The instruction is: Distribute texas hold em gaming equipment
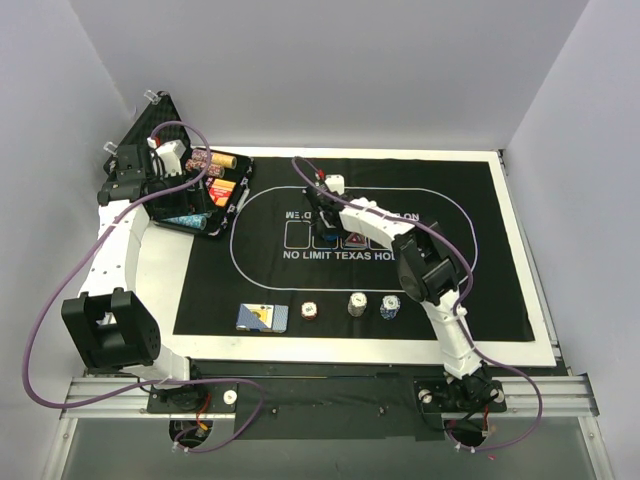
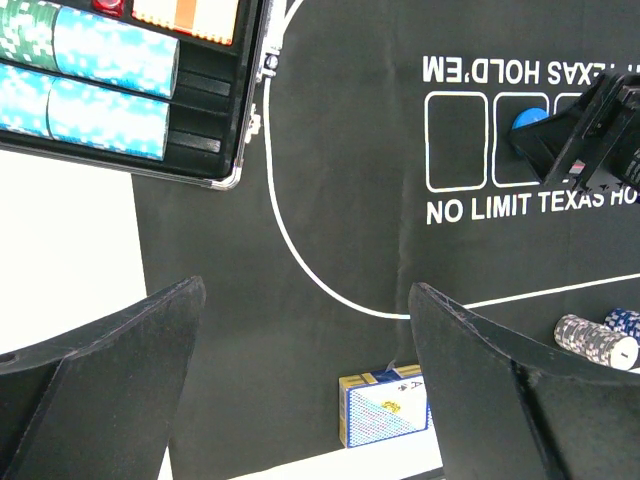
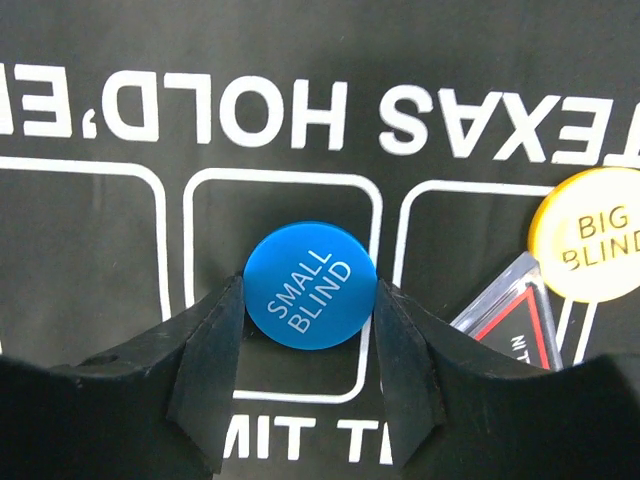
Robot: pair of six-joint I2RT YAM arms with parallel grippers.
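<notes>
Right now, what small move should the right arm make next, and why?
Probably a slight lift: the right gripper brackets the blue SMALL BLIND button, fingers seemingly touching both edges, while it lies flat on the felt mat inside a printed box.

Plain pale-grey walls closed in the bench at back, L & R. Bench top was white, w/ a black printed mat over most of it. An alu rail ran along the near edge, w/ a dull grey surface below it. Light was soft & even.
</notes>
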